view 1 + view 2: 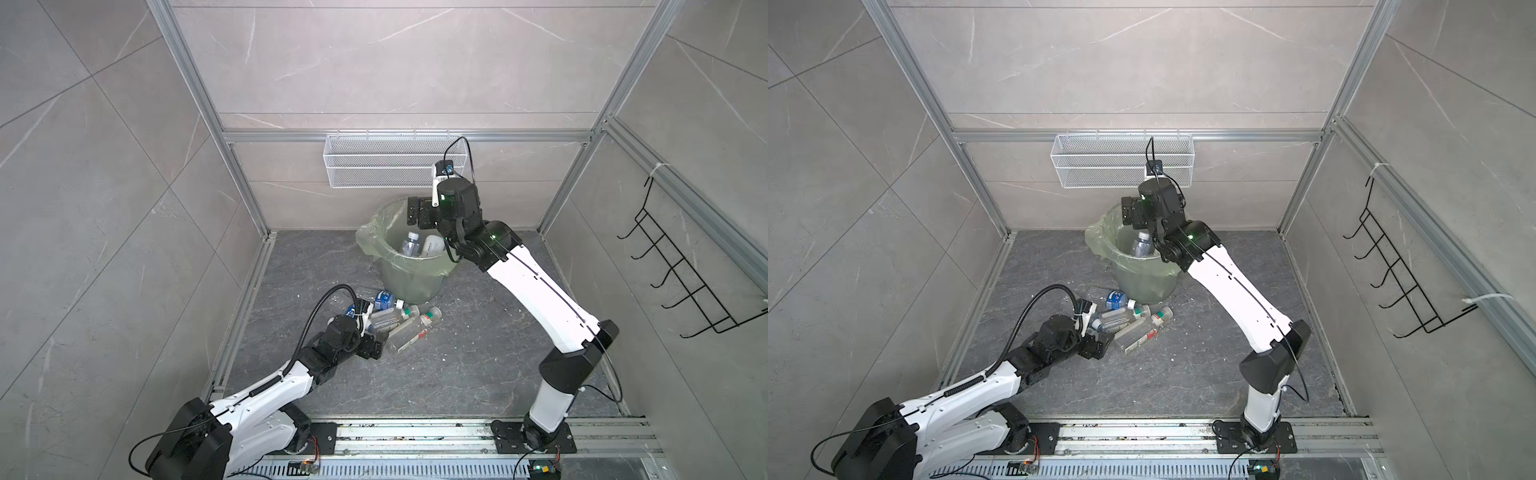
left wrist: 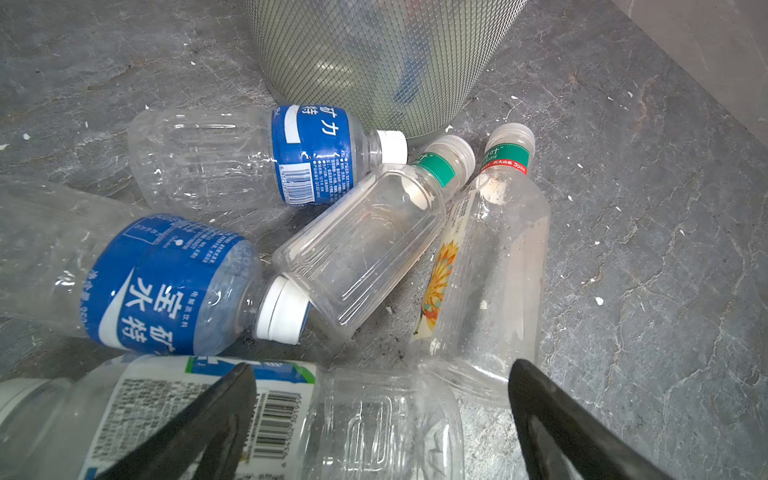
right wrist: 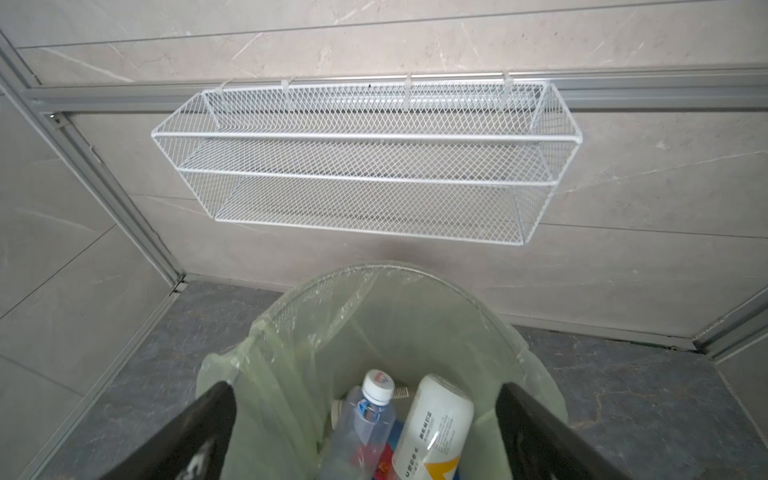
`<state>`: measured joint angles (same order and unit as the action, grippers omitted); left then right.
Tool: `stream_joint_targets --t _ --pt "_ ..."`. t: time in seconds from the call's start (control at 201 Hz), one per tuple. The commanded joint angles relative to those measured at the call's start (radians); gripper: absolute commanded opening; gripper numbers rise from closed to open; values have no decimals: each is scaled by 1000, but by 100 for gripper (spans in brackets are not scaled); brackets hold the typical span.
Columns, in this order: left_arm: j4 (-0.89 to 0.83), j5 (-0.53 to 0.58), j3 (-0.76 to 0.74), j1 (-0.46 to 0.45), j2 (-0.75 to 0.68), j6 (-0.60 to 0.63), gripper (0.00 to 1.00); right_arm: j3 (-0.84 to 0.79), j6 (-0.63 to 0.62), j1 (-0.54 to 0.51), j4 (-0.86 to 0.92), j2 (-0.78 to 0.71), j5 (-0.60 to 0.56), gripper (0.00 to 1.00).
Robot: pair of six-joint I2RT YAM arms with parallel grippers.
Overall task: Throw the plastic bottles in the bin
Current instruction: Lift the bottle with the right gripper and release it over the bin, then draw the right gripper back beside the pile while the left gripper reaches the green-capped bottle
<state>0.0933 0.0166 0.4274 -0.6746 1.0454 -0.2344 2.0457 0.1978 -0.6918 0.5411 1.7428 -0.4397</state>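
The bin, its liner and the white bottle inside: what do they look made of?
The bin: diamond-mesh wall, pale grey-green and matte; metal or moulded plastic, hard to tell. Its liner: thin translucent green plastic film, going by the wrinkles and glossy folds. The white bottle: opaque plastic with a smooth satin sheen and a printed label.

Glossy clear plastic bottles (image 2: 361, 245), bin (image 1: 409, 282) with filmy liner, metal mesh basket (image 3: 365, 166), matt floor (image 2: 644, 270)

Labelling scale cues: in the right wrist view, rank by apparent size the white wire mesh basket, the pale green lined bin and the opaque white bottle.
White wire mesh basket and pale green lined bin: look alike, bin partly cropped, unranked.
Opaque white bottle: smallest.
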Motion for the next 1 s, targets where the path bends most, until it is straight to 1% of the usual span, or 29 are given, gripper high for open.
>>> stream_joint_targets --t 0.0,0.373,0.448,0.538,0.602,0.722,0.821,0.996 --pt "31 -18 32 -5 -6 14 97 -108 17 -3 -54 -154 37 99" --pt "40 -38 27 -5 -8 14 97 -528 29 -3 -105 -449 -4 99" --pt "44 -41 24 -5 -8 14 97 -632 25 -3 -149 -520 -21 99" --pt "46 -44 25 -5 -8 14 97 -827 -8 -2 -279 -627 -40 99" --pt "51 -45 24 -6 -3 16 97 -930 -32 -2 -339 -683 -47 99" --pt "51 -49 31 -5 14 16 97 -1044 -36 0 -374 -752 -60 99" --pt "52 -49 31 -6 16 19 97 -1140 -28 0 -408 -811 -46 100" --pt "56 -44 31 -6 19 22 97 -1282 17 -1 -453 -891 -21 100"
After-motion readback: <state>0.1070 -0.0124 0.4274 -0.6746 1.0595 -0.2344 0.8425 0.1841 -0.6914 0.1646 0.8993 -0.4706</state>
